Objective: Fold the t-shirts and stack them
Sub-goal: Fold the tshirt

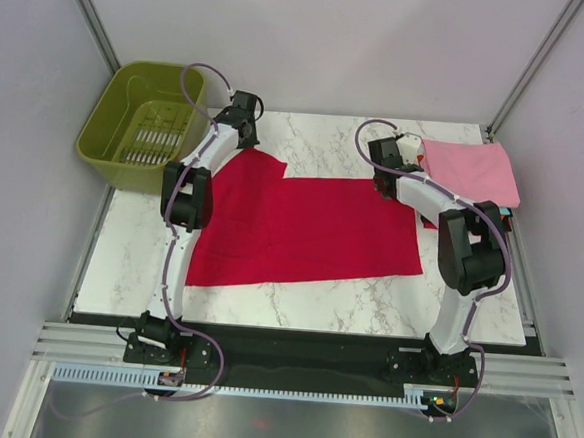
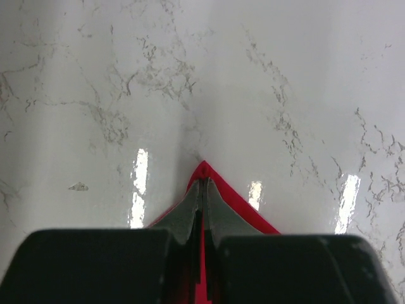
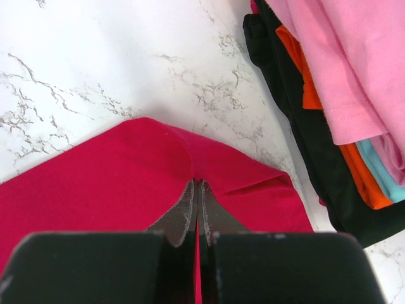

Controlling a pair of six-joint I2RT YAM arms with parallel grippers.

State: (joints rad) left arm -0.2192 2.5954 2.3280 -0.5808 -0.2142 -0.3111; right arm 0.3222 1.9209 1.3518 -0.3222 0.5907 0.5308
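Observation:
The crimson red t-shirt (image 1: 301, 230) lies spread on the marble table. My left gripper (image 1: 246, 126) is shut on its far left corner (image 2: 204, 170), low over the table. My right gripper (image 1: 386, 170) is shut on its far right edge (image 3: 190, 158). A stack of folded t-shirts (image 1: 471, 171) sits at the far right with a pink one on top. In the right wrist view the stack shows pink (image 3: 342, 63), teal (image 3: 383, 171), orange (image 3: 316, 95) and black (image 3: 297, 133) layers just right of my right gripper (image 3: 198, 182).
An olive-green plastic basket (image 1: 143, 123) stands on the table's far left corner, beside my left arm. Grey walls close in the left, right and back. Bare marble (image 1: 318, 136) shows between the two grippers and along the near edge.

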